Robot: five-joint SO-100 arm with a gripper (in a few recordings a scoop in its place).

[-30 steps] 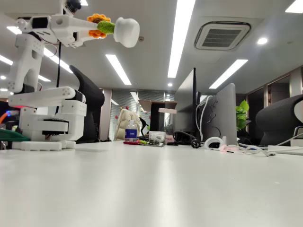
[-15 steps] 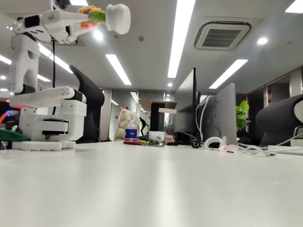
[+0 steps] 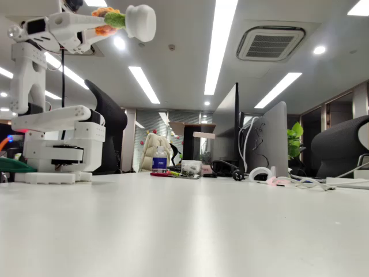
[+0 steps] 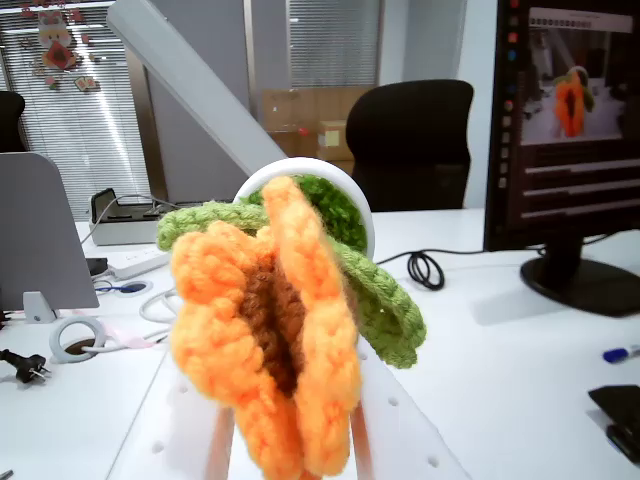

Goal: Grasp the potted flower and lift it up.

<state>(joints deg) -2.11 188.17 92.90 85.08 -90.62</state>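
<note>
My pincer (image 3: 106,23) pinches the potted flower (image 3: 130,22) by its crocheted bloom. I see it tipped sideways, high above the white worktop (image 3: 190,225).

Office: monitors (image 3: 271,138), desk chairs (image 4: 410,140), ceiling strip lights (image 3: 220,40).

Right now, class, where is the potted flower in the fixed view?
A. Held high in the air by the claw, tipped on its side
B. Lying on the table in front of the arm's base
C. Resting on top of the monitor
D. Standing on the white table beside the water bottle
A: the potted flower sits gripped in the claw far above the table, its white pot pointing sideways to the right rather than upright.
</note>
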